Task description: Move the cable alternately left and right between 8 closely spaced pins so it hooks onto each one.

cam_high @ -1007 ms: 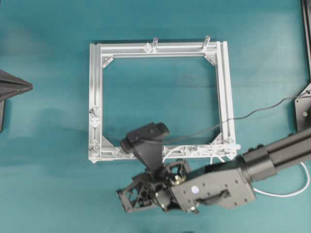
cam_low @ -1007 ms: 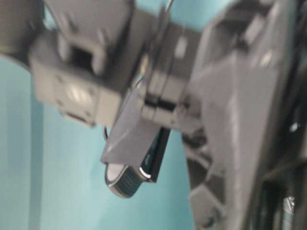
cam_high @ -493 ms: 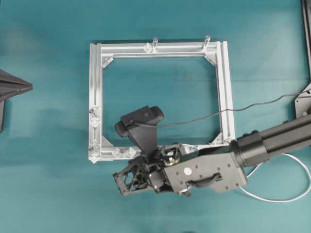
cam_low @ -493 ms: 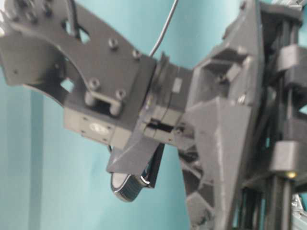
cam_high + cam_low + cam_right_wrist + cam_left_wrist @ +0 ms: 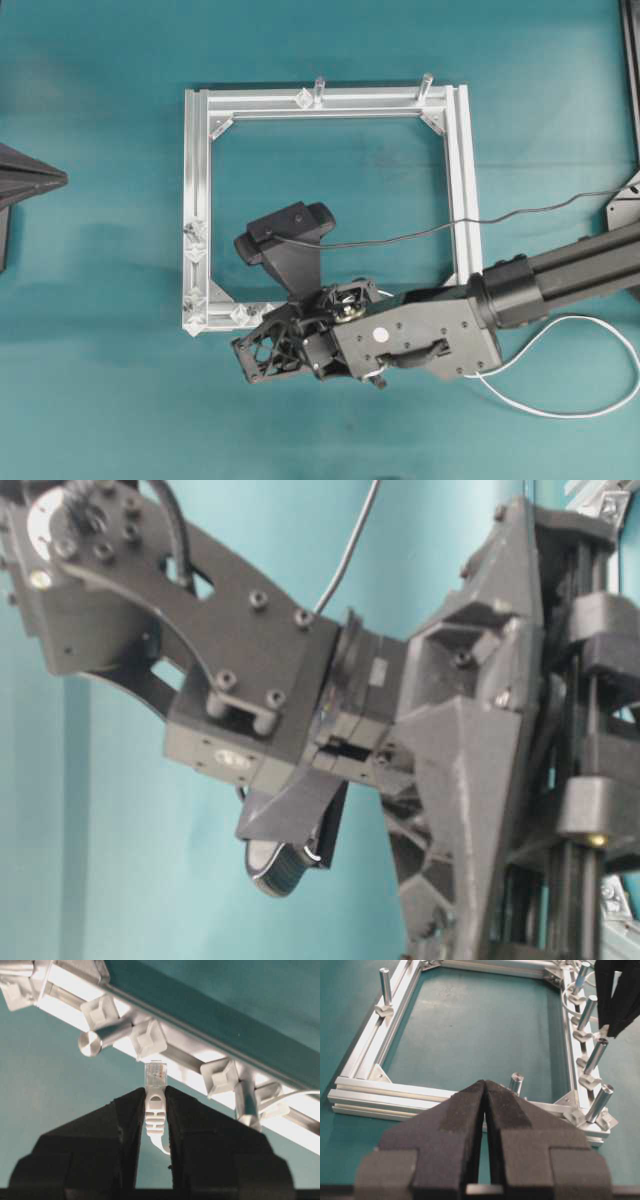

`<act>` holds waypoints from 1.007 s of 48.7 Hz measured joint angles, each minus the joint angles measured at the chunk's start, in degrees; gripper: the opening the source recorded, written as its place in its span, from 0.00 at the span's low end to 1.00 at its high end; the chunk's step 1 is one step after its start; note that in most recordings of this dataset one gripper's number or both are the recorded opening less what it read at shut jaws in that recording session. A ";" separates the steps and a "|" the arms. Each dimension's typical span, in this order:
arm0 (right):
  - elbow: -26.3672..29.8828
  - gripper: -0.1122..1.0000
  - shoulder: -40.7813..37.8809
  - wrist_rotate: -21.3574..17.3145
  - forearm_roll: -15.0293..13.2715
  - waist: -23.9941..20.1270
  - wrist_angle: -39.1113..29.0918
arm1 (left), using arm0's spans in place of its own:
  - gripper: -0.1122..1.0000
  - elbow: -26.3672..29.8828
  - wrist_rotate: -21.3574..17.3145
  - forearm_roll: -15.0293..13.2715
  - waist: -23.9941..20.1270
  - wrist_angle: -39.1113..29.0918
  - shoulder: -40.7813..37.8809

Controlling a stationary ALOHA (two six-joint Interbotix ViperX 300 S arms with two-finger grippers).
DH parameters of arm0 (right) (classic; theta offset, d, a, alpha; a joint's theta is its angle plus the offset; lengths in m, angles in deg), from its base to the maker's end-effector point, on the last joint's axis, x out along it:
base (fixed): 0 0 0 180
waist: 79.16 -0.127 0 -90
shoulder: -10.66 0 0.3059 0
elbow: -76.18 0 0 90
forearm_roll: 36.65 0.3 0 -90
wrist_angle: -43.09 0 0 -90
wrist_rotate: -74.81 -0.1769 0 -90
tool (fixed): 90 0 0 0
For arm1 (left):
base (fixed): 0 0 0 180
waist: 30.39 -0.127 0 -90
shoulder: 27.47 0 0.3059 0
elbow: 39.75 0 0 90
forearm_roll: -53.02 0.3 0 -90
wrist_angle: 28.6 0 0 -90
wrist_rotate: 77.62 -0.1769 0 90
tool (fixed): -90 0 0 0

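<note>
Pinching the cable [image 5: 155,1105] by its plug in my right gripper [image 5: 155,1097], I'm risking snagging its tip on the pins [image 5: 148,1038]; my left gripper [image 5: 485,1091] is idling pressed together.

White cable [image 5: 155,1105], plug pointing at the pins [image 5: 148,1038] on the rail

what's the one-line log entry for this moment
right gripper: shut on cable, plug just short of pins | left gripper: shut, empty, off the frame
</note>
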 measured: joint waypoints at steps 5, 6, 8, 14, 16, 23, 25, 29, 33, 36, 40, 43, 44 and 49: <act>-0.09 0.25 0.00 0.09 0.09 0.18 0.00 | 0.10 0.00 0.09 0.00 0.00 0.00 0.00; -0.09 0.25 0.00 0.09 0.00 0.26 0.00 | 0.10 0.00 0.00 0.00 0.00 0.00 0.00; -0.09 0.25 0.00 0.00 0.00 0.18 0.00 | 0.10 0.00 0.09 0.00 0.00 0.00 0.00; -0.09 0.25 0.00 0.09 0.09 0.35 0.00 | 0.10 0.00 0.00 0.00 0.00 0.00 0.00; -0.09 0.25 0.00 0.09 0.00 0.35 0.00 | 0.10 0.00 0.09 0.00 0.00 0.00 0.00; -0.09 0.25 0.00 0.09 0.00 0.70 0.00 | 0.10 0.00 0.00 0.00 0.00 0.00 0.00; 0.00 0.25 0.00 0.00 0.00 0.70 0.00 | 0.10 0.00 0.00 0.00 0.00 0.00 0.00; -0.09 0.25 0.00 0.09 0.00 0.79 0.00 | 0.10 0.00 0.09 0.00 0.00 0.00 0.00; -0.09 0.25 0.00 0.00 0.09 0.79 0.00 | 0.10 0.00 0.09 0.00 0.00 0.00 0.00; -0.09 0.25 0.00 0.00 0.00 0.79 -0.09 | 0.10 0.00 0.09 0.00 0.00 0.00 0.00; 0.00 0.25 0.00 0.09 0.09 0.79 0.00 | 0.10 0.00 0.09 0.00 0.00 0.00 0.00; -0.09 0.25 0.00 0.09 0.00 0.79 0.00 | 0.10 0.00 0.00 0.00 0.00 0.00 0.00; -0.09 0.25 0.00 0.09 0.00 0.79 0.00 | 0.10 0.00 0.00 -0.09 0.00 0.00 0.00; -0.09 0.25 0.00 0.09 0.00 0.79 0.00 | 0.10 0.00 0.09 -0.09 0.00 0.00 0.00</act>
